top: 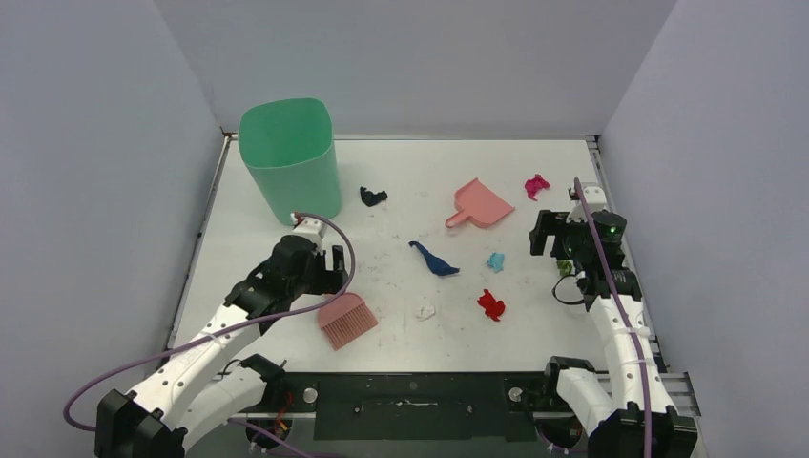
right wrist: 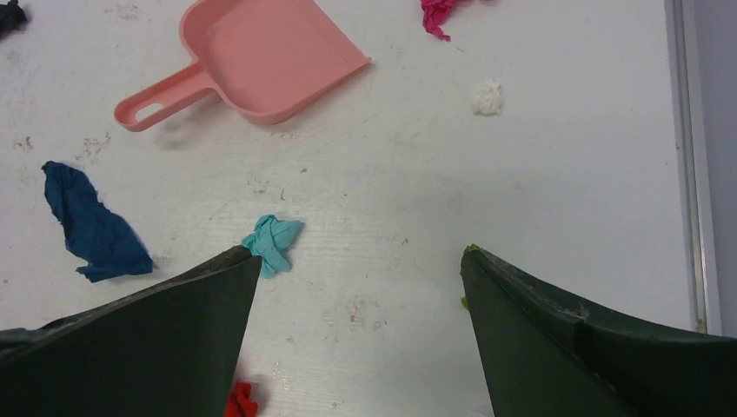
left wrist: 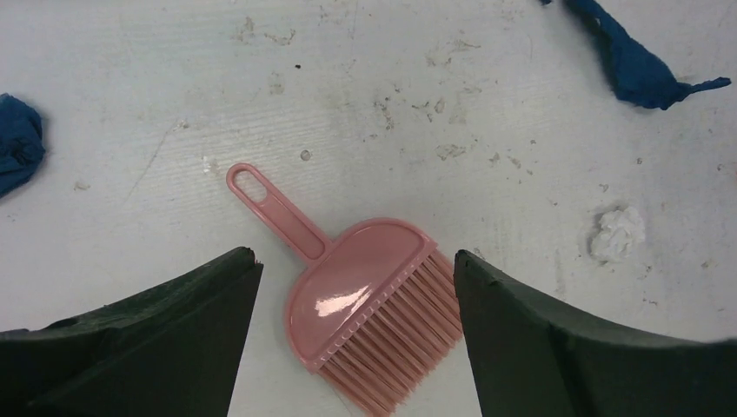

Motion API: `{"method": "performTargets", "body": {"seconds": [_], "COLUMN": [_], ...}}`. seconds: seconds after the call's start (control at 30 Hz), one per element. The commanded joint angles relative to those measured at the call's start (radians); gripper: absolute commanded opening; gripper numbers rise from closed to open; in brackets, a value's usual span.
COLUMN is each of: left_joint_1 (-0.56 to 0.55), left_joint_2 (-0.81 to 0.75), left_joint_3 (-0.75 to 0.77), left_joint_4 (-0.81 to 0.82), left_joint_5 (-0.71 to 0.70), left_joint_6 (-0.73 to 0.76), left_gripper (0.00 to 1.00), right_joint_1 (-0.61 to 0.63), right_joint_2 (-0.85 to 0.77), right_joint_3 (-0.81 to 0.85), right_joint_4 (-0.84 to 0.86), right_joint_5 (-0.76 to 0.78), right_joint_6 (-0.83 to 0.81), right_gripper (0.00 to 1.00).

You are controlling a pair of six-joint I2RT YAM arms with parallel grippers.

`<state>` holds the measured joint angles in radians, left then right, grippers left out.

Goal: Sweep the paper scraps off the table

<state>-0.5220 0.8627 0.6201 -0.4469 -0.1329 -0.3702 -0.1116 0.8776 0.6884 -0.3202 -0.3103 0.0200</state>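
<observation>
Paper scraps lie on the white table (top: 401, 172): black (top: 372, 197), magenta (top: 536, 185), dark blue (top: 434, 260), light blue (top: 495, 260), red (top: 491, 304) and white (top: 425, 311). My left gripper (left wrist: 355, 261) is open and empty above the pink brush (left wrist: 365, 300), which lies flat between the fingers. The left gripper also shows in the top view (top: 324, 265). My right gripper (right wrist: 361, 252) is open and empty over bare table, with the light blue scrap (right wrist: 274, 243) at its left fingertip and a green bit (right wrist: 469, 252) at its right fingertip.
A pink dustpan (top: 480, 205) lies at the middle right, open end away from me. A tall green bin (top: 286, 162) stands at the back left. Another white scrap (right wrist: 488, 98) lies near the magenta one (right wrist: 439, 13). A metal rail (right wrist: 687, 156) runs along the right edge.
</observation>
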Motion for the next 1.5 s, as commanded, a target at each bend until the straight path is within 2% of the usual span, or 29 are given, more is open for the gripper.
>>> {"method": "performTargets", "body": {"seconds": [0.0,0.07,0.17,0.23,0.33,0.47,0.6,0.77,0.9,1.17,1.47], "left_joint_1": [-0.003,-0.003,-0.01,-0.031,-0.103,-0.207,-0.257,-0.328,-0.38,-0.418,-0.417], "left_joint_2": [0.03,0.05,0.094,0.109,0.071,0.061,0.076,0.022,0.033,0.134,0.166], "left_joint_3": [0.059,0.068,0.099,0.125,0.08,0.07,0.066,-0.02,-0.039,-0.099,-0.151], "left_joint_4": [-0.016,-0.035,-0.105,-0.163,-0.166,-0.258,-0.355,-0.357,-0.404,-0.369,-0.269], "left_joint_5": [-0.018,-0.034,-0.054,-0.016,-0.02,-0.14,-0.169,-0.243,-0.302,-0.319,-0.342], "left_joint_6": [-0.037,-0.068,-0.144,-0.211,-0.332,-0.429,-0.52,-0.644,-0.72,-0.781,-0.792], "left_gripper": [0.81,0.8,0.7,0.67,0.62,0.61,0.6,0.54,0.53,0.51,0.28], "right_joint_1": [-0.003,-0.004,-0.004,-0.004,-0.005,-0.006,-0.006,-0.006,-0.006,-0.005,-0.004], "right_joint_2": [0.037,0.037,0.02,0.001,-0.02,-0.018,-0.011,-0.015,-0.019,-0.021,-0.016], "right_joint_3": [0.061,0.051,0.036,0.025,0.014,0.016,0.019,0.021,0.017,0.023,0.025], "right_joint_4": [0.026,0.028,0.007,-0.005,0.011,0.009,-0.004,-0.014,-0.017,-0.033,-0.043], "right_joint_5": [0.05,0.035,-0.087,-0.153,-0.138,-0.126,-0.161,-0.183,-0.191,-0.207,-0.219], "right_joint_6": [0.034,-0.007,-0.122,-0.16,-0.142,-0.152,-0.167,-0.179,-0.187,-0.204,-0.217], "right_gripper": [0.9,0.9,0.9,0.9,0.9,0.9,0.9,0.9,0.9,0.9,0.9]}}
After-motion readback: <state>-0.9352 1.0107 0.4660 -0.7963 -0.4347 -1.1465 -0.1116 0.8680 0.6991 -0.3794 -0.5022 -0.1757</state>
